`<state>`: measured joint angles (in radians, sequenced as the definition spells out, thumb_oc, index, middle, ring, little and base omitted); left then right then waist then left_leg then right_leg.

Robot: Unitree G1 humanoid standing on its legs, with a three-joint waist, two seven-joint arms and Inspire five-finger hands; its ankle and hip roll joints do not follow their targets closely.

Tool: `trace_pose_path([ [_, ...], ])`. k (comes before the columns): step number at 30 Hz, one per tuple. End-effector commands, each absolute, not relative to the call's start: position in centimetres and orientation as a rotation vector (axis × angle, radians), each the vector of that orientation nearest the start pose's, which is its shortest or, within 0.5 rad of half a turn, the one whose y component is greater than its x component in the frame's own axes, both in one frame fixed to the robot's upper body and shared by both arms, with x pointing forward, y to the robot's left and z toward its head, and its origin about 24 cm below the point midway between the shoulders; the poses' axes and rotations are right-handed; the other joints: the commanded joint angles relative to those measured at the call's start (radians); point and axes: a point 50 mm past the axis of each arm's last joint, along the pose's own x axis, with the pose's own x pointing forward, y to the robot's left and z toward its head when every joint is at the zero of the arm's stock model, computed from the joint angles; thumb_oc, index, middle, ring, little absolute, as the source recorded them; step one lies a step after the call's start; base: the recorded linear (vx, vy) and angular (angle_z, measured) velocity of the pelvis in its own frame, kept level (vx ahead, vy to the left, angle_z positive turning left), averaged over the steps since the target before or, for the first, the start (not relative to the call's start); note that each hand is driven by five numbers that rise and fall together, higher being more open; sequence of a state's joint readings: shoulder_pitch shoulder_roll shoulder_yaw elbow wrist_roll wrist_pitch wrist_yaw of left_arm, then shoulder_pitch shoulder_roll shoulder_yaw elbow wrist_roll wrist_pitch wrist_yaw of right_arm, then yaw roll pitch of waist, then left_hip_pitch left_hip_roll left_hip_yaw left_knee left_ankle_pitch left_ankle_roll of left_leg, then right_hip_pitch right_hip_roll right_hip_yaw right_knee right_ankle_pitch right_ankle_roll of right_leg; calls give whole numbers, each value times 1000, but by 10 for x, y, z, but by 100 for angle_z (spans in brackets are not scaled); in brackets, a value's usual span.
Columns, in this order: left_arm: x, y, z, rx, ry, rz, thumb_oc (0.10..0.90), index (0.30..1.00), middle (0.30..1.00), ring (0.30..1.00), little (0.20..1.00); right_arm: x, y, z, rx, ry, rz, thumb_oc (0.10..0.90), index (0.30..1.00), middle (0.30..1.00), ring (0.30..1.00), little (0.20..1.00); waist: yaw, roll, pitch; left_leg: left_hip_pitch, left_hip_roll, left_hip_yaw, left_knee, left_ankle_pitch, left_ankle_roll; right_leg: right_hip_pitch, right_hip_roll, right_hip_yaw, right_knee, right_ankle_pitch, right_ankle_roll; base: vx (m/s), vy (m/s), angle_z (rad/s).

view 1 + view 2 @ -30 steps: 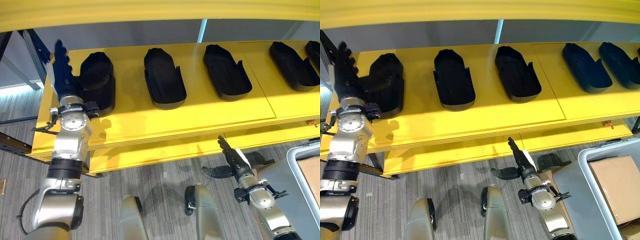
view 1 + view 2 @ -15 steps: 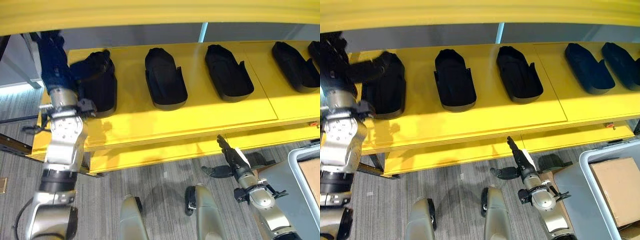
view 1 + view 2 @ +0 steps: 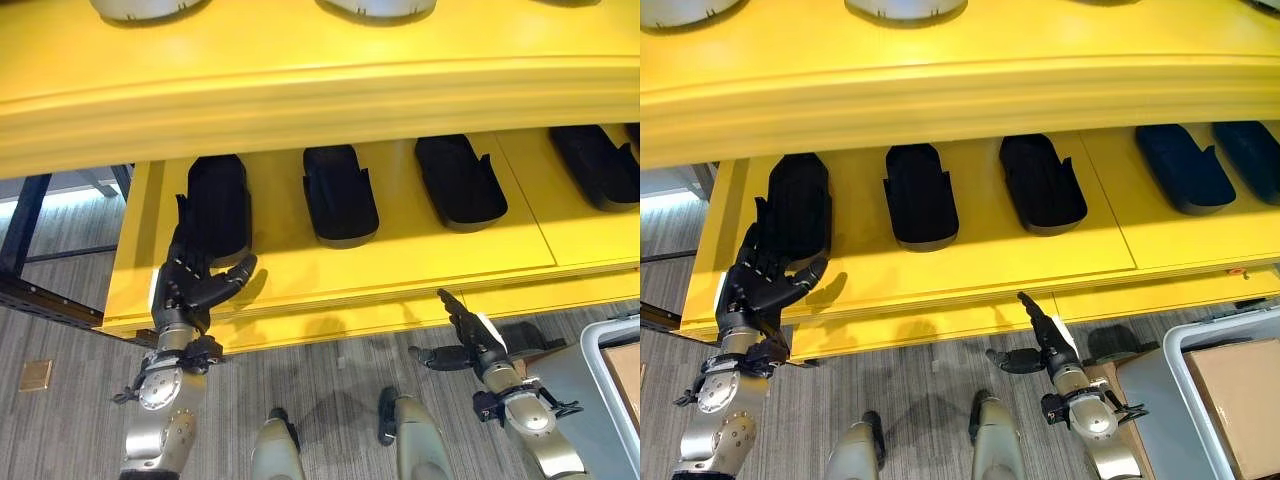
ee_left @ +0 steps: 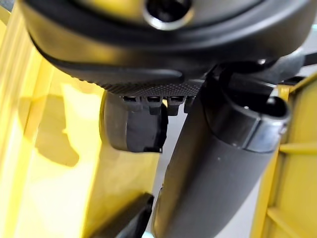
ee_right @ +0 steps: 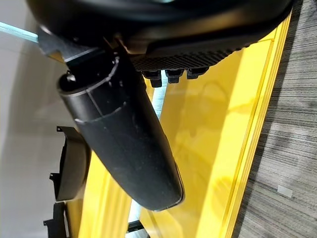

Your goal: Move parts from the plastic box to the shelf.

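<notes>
Several black moulded parts lie in a row on the yellow shelf (image 3: pixel 420 250). The leftmost part (image 3: pixel 218 205) rests near the shelf's left end, and its rounded end (image 4: pixel 130 133) shows past my left hand's fingers. My left hand (image 3: pixel 195 278) stands open just in front of that part at the shelf's front edge, fingers straight, thumb spread, holding nothing. Four more parts (image 3: pixel 340 192) (image 3: pixel 460 180) lie to its right. My right hand (image 3: pixel 470 330) hangs open and empty below the shelf's front edge, over the floor.
A thick yellow upper shelf board (image 3: pixel 320 90) overhangs the row, with grey parts (image 3: pixel 905 8) on top. The grey plastic box (image 3: pixel 1200 335) stands at the lower right with a cardboard piece (image 3: pixel 1240 390) in it. Grey carpet lies below the shelf.
The camera has moved, bringing the upper shelf into view. My left hand has drawn back and down from beside the leftmost part to the shelf's front edge. The right hand has barely moved.
</notes>
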<state>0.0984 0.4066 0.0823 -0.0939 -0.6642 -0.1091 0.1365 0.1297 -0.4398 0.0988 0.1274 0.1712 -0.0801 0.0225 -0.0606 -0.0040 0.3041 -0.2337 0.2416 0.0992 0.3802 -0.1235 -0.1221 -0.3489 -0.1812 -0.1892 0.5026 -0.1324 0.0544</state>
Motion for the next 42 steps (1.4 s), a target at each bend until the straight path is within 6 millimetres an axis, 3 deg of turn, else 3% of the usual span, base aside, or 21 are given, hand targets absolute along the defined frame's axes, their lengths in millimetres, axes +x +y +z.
trace_pose_path([
  [1,227,245,102,-279,-305,101,900,1000,1000,1000,1000,233,-229,73,-248,-171,77,900,1000,1000,1000,1000,14,16,-144,34,18,-82,-181,165,40,131,12,33,-108,12,63,53,-105,-16],
  [4,214,246,86,-292,-248,105,900,1000,1000,1000,1000,223,-233,66,-233,-133,84,900,1000,1000,1000,1000,16,22,-160,84,42,-74,-260,208,31,168,39,25,-147,10,54,45,-183,-16],
  [5,197,245,62,-316,-155,113,900,1000,1000,1000,1000,212,-239,64,-251,-116,85,900,1000,1000,1000,1000,23,32,-179,101,70,-77,-303,267,19,203,79,13,-203,2,34,17,-157,1],
  [6,197,245,61,-317,-154,113,900,1000,1000,1000,1000,212,-239,64,-252,-115,85,900,1000,1000,1000,1000,23,34,-180,103,72,-77,-306,269,18,205,81,12,-207,4,34,23,-207,7],
  [9,181,241,24,-414,-16,155,900,1000,1000,1000,1000,197,-248,56,-220,-72,51,900,1000,1000,1000,1000,25,44,-192,106,90,-67,-338,388,-3,282,111,-29,-315,21,6,-18,-140,14],
  [11,176,239,16,-445,18,167,900,1000,1000,1000,1000,194,-251,55,-216,-65,38,900,1000,1000,1000,1000,21,39,-188,102,85,-37,-319,381,2,299,108,-41,-337,29,2,-50,-84,47],
  [12,171,241,9,-444,45,182,900,1000,1000,1000,1000,192,-252,51,-217,-48,34,900,1000,1000,1000,1000,18,29,-184,103,71,6,-278,349,8,320,100,-51,-368,42,0,-32,-37,41],
  [15,161,240,-3,-432,99,198,900,1000,1000,1000,1000,190,-248,41,-199,-4,53,900,1000,1000,1000,1000,44,17,-184,114,-49,-74,-232,247,33,347,85,-39,-429,79,12,-7,3,26],
  [17,157,239,-8,-433,118,200,900,1000,1000,1000,1000,188,-246,38,-203,10,61,900,1000,1000,1000,1000,40,10,-200,135,-74,-61,-255,197,49,361,79,-56,-451,90,19,55,26,-15],
  [19,154,235,-14,-429,153,185,900,1000,1000,1000,1000,183,-246,29,-189,50,53,900,1000,1000,1000,1000,33,13,-218,160,-68,-30,-301,205,49,369,76,-66,-462,99,25,53,72,21],
  [24,158,226,-20,-427,184,148,900,1000,1000,1000,1000,184,-236,11,-107,117,50,900,1000,1000,1000,1000,32,8,-264,214,-88,-24,-403,214,53,375,46,-66,-486,133,59,30,97,14],
  [37,171,227,-26,-308,218,153,900,1000,1000,1000,1000,198,-215,-11,-53,202,76,900,1000,1000,1000,1000,39,-26,-296,270,-172,-8,-460,158,109,354,-40,-20,-452,167,117,-3,119,-1],
  [42,170,229,-29,-290,235,161,900,1000,1000,1000,1000,198,-211,-14,-30,217,85,900,1000,1000,1000,1000,39,-34,-303,271,-177,0,-462,156,112,356,-45,-14,-463,174,121,9,35,-11],
])
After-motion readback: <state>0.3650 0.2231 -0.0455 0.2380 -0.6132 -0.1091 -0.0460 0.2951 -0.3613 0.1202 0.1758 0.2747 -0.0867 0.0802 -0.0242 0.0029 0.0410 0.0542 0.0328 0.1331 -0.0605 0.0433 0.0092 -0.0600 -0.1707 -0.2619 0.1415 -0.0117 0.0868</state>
